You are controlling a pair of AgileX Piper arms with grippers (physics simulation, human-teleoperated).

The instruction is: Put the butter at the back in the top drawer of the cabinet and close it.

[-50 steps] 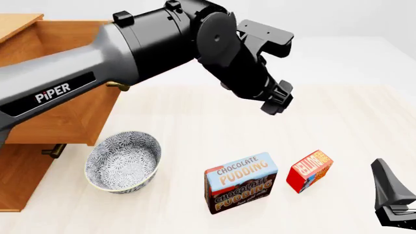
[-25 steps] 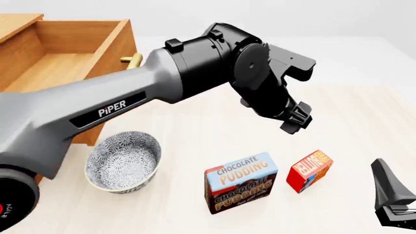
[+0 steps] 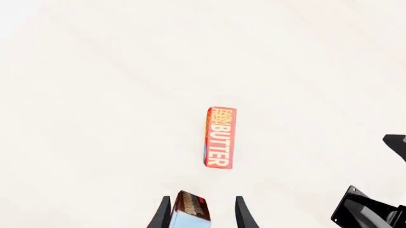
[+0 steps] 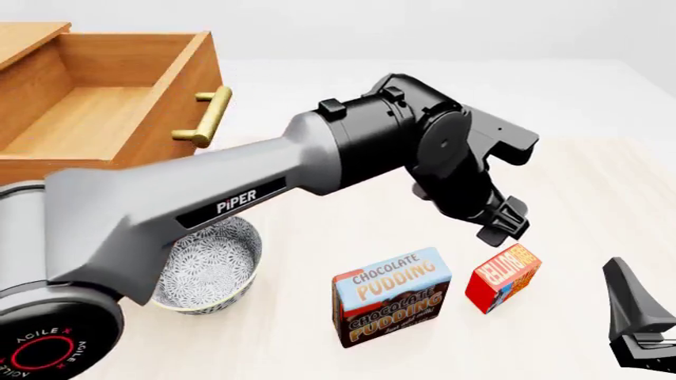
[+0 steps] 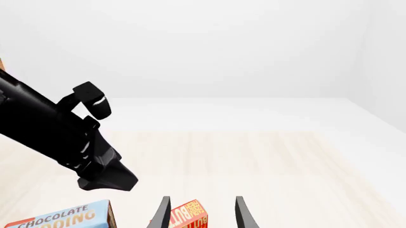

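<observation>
- The small red rectangular butter box (image 4: 504,277) stands on the table, right of the blue-and-brown pudding box (image 4: 391,296).
- Left gripper (image 4: 505,225), fingers spread, hovers just above the butter.
- Right gripper (image 5: 201,214), fingers apart, is empty at near right.
- The light wooden top drawer (image 4: 127,103) is pulled open at far left.

Red butter (image 4: 504,277) stands on the table; top drawer (image 4: 106,103) open.

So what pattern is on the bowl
A dense grey-and-white floral print on the bowl, inside and out; it shows only in the front view.
</observation>
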